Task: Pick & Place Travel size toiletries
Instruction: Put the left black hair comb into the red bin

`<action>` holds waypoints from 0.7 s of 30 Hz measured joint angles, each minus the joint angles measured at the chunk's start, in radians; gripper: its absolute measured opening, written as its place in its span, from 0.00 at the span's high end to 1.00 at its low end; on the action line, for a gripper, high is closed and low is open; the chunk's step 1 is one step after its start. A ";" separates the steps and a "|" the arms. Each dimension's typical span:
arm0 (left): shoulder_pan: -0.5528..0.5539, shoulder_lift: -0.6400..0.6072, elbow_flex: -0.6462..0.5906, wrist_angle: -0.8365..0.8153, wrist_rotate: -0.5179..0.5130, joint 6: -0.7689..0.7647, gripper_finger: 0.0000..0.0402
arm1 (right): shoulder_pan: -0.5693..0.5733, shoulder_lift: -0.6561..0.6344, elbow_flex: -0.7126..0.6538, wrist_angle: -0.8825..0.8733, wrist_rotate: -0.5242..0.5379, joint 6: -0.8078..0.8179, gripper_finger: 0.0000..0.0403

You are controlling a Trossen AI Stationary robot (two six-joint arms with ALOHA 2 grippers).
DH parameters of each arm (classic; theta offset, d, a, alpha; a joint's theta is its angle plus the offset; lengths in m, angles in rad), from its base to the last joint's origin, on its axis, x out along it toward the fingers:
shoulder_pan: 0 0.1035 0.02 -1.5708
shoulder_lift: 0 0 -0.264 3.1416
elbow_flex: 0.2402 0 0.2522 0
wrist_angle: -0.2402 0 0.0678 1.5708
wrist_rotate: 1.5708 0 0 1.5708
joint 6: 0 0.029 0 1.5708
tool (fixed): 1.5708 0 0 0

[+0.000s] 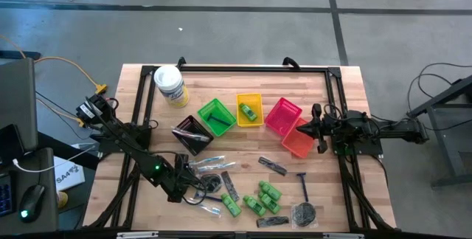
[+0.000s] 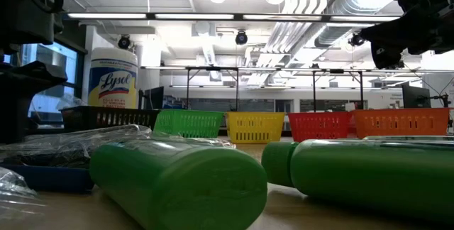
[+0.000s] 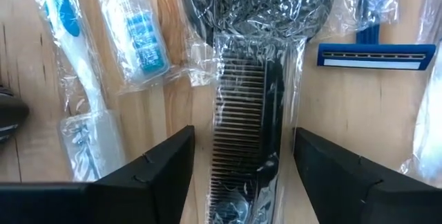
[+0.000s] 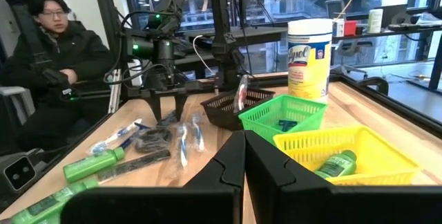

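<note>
The left gripper point(image 3: 242, 175) hangs low over the near-left part of the wooden surface point(image 1: 346, 202), its arm reaching in from the left edge and angled toward the scattered toiletries. Its two dark fingers point(image 3: 159, 175) are spread wide and straddle a clear-wrapped dark comb point(image 3: 245, 120) lying flat on the wood, one finger on each side of the comb; whether they touch the wrapper cannot be told. Just beside the comb lie a wrapped toothbrush point(image 3: 69, 37), a small wrapped tube with a blue label point(image 3: 138, 34) and a blue-handled razor point(image 3: 373, 52), all resting on the surface.

The right gripper point(image 4: 243, 158) is held above the right side of the surface, near the orange basket point(image 1: 296, 143) and the red basket point(image 1: 283, 114), its arm stretched in level from the right edge. Its fingers are pressed together with nothing between them.

More toiletries lie loose along the near edge: green mini bottles point(image 1: 262, 198), another razor point(image 1: 303, 186), a dark comb point(image 1: 273, 167) and a round dark packet point(image 1: 303, 212). One green bottle point(image 4: 336, 163) sits inside the yellow basket point(image 1: 249, 110); the green basket point(image 1: 217, 116) holds a blue item, and the black basket point(image 1: 192, 134) holds a wrapped piece. A white tub with a yellow label point(image 1: 170, 85) stands at the far left. In the right wrist view a person in a dark jacket point(image 4: 55, 72) sits beyond the surface.
</note>
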 joint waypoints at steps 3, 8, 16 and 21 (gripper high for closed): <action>0.000 0.000 0.000 -0.001 -0.001 0.007 0.52 | 0.000 0.000 0.000 0.000 0.000 -0.007 1.00; 0.000 0.000 -0.001 -0.004 0.020 0.017 0.68 | 0.000 0.000 0.000 0.000 0.001 -0.016 1.00; 0.001 -0.006 -0.001 -0.004 0.063 0.067 0.69 | 0.000 0.000 0.000 0.002 0.002 -0.018 1.00; -0.001 -0.047 -0.005 -0.005 0.073 0.102 0.67 | 0.000 0.000 0.000 0.002 0.002 -0.017 1.00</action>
